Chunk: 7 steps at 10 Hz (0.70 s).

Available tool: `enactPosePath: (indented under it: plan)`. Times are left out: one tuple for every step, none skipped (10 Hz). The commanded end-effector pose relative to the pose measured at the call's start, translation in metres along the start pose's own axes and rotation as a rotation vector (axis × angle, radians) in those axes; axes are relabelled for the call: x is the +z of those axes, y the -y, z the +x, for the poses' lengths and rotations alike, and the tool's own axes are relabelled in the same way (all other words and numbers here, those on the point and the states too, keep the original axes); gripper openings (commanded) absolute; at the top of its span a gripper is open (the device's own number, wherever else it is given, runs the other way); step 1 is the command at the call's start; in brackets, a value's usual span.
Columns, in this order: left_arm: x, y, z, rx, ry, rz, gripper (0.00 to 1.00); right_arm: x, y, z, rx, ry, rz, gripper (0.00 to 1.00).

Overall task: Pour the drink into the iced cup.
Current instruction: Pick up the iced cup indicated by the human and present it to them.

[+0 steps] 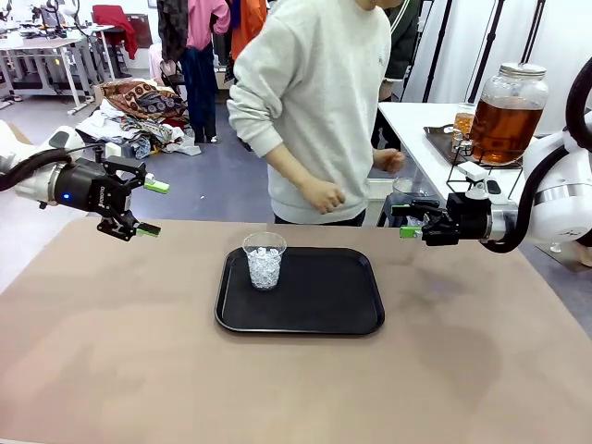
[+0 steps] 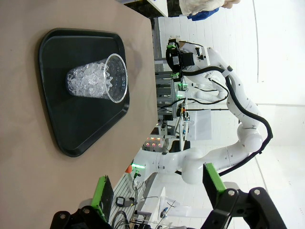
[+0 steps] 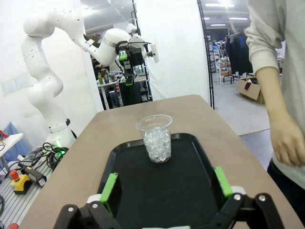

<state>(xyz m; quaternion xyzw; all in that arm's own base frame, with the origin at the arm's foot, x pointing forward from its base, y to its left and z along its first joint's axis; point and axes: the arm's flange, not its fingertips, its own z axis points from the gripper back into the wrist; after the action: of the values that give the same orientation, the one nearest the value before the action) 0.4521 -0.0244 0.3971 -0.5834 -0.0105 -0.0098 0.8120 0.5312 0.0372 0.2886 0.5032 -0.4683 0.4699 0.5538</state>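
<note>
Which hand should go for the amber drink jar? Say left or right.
Right, probably. The big round glass jar of amber drink stands on the side table near the open right hand; the open left hand hangs far across from it.

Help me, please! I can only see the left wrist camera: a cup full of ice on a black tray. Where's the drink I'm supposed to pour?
Observer: The drink is in a big lidded glass jar on a white side table, beyond the right arm and off your brown table.
Operator: Is anybody standing there?
Observer: Yes, a person in a light grey sweatshirt stands at the far edge, behind the tray.
Operator: Is the other gripper holding something?
Observer: No. The right gripper is open and empty, pointing toward the iced cup.
</note>
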Motion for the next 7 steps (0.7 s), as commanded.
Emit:
enactPosePath:
  plan:
    - [0.0003,0.0011,0.0005,0.006,0.0,-0.003,1.0,-0.002,0.0011,0.003,-0.001,-0.003,0.002,1.0]
    - [0.0003,0.0011,0.0005,0.006,0.0,-0.003,1.0,-0.002,0.0011,0.003,-0.001,-0.003,0.002,1.0]
    - [0.0003,0.0011,0.0005,0.006,0.0,-0.003,1.0,-0.002,0.0011,0.003,-0.001,-0.003,0.002,1.0]
    - [0.0003,0.0011,0.0005,0.006,0.0,-0.003,1.0,-0.002,0.0011,0.003,-0.001,-0.003,0.002,1.0]
    - [0.0003,0.0011,0.0005,0.006,0.0,-0.003,1.0,-0.002,0.0011,0.003,-0.001,-0.003,0.002,1.0]
    - [0.0003,0.0011,0.0005,0.006,0.0,-0.003,1.0,-0.002,0.0011,0.003,-0.001,-0.003,0.002,1.0]
    - [0.0003,0.0011,0.0005,0.006,0.0,-0.003,1.0,-0.002,0.0011,0.003,-0.001,-0.003,0.002,1.0]
